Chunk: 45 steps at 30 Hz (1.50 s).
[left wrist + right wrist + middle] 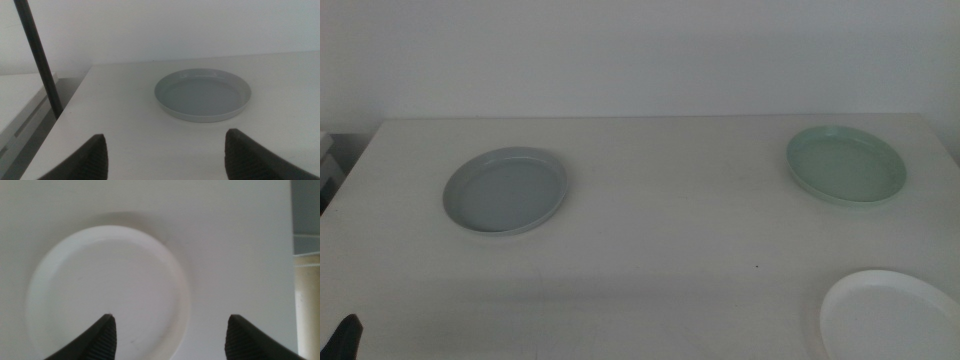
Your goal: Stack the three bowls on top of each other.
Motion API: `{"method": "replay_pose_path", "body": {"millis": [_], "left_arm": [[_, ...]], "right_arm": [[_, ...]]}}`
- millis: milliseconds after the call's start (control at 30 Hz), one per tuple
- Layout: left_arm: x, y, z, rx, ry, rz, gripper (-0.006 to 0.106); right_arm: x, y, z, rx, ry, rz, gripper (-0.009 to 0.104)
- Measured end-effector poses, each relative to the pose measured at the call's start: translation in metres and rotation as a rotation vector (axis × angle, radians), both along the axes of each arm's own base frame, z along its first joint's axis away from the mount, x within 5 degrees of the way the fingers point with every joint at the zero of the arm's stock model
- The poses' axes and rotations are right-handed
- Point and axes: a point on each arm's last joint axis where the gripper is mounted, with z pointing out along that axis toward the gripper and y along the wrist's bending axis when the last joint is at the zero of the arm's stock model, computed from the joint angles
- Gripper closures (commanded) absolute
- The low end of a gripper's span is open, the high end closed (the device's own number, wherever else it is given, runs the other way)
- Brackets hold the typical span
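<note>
Nearest: white bowl (892, 315) sits at the table's (660, 230) near right corner, partly cut off by the middle view's edge. It lies flat, rim up, nothing in or on it. Right gripper (170, 332) hangs directly over it, camera looking almost straight down; jaws spread wide, nothing between them, one jaw above the bowl's floor and the other outside its rim. Judgement: this pose suits a rim pinch on the white bowl, so it looks like the first pick.

Left gripper (165, 155) waits low off the near left corner; only a dark tip of it shows at the bottom edge of the middle view. Its jaws are also wide apart and empty, pointed roughly level across the table toward the grey-blue bowl (506, 189), which stands ahead of it and apart from it.

Mid-depth: grey-blue bowl on the left half of the table, away from the edges, upright, empty.

Farthest: mint green bowl (846, 165) near the far right corner, upright, empty.

All three bowls are well apart; no stacking done yet. Judgement: the spread layout gives each arm a bowl on its own side. The low rims leave little to grip, so a slip is the likely risk
</note>
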Motion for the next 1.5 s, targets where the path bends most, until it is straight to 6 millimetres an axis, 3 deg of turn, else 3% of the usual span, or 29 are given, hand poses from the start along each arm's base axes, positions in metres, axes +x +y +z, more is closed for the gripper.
{"method": "replay_pose_path", "body": {"millis": [267,533,933,1067,1267,1500], "left_arm": [[0.000,0.000,0.000,0.000,0.000,0.000,0.023],[0.000,0.000,0.000,0.000,0.000,0.000,0.023],[0.000,0.000,0.000,0.000,0.000,0.000,0.023],[0.000,0.000,0.000,0.000,0.000,0.000,0.023],[0.000,0.000,0.000,0.000,0.000,0.000,0.023],[0.000,0.000,0.000,0.000,0.000,0.000,0.023]], "right_arm": [[0.012,-0.015,-0.043,0.019,0.084,-0.057,0.040],[0.034,-0.022,-0.091,0.010,0.201,0.052,0.041],[0.053,-0.026,-0.135,0.020,0.280,0.107,0.048],[0.055,-0.026,-0.150,0.034,0.329,0.109,0.058],[0.056,-0.026,-0.153,0.052,0.338,0.099,0.096],[0.052,-0.023,-0.144,0.065,0.347,0.081,0.096]]}}
